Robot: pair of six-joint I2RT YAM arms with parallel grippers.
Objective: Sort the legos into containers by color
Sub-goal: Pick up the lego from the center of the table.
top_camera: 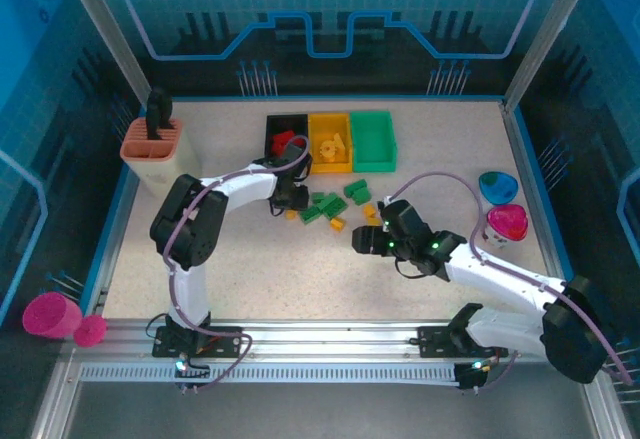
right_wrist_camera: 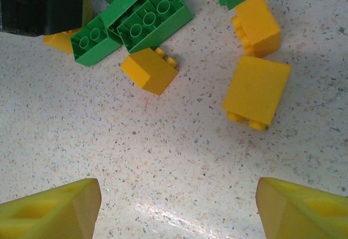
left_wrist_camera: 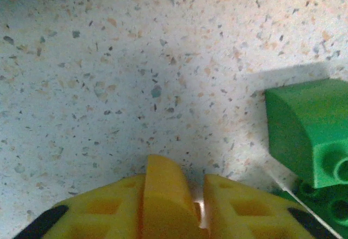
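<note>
Speckled table (top_camera: 221,256) up close: right gripper (right_wrist_camera: 178,190) gapes wide, just short of the loose legos (top_camera: 325,209), a long green brick (right_wrist_camera: 155,13) lying aslant among them. Left gripper (left_wrist_camera: 174,183) pinches a yellow brick (left_wrist_camera: 162,195) beside that pile. Beyond: black bin (top_camera: 272,127), yellow bin (top_camera: 330,121), green bin (top_camera: 372,144), side by side.

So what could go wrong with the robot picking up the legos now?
The yellow brick pinched in the left gripper could slip out before reaching the yellow bin. The green brick sits very near that gripper and might get knocked. The open right gripper faces a large yellow brick right next to a smaller yellow brick, so grabbing one may shove the other.
</note>
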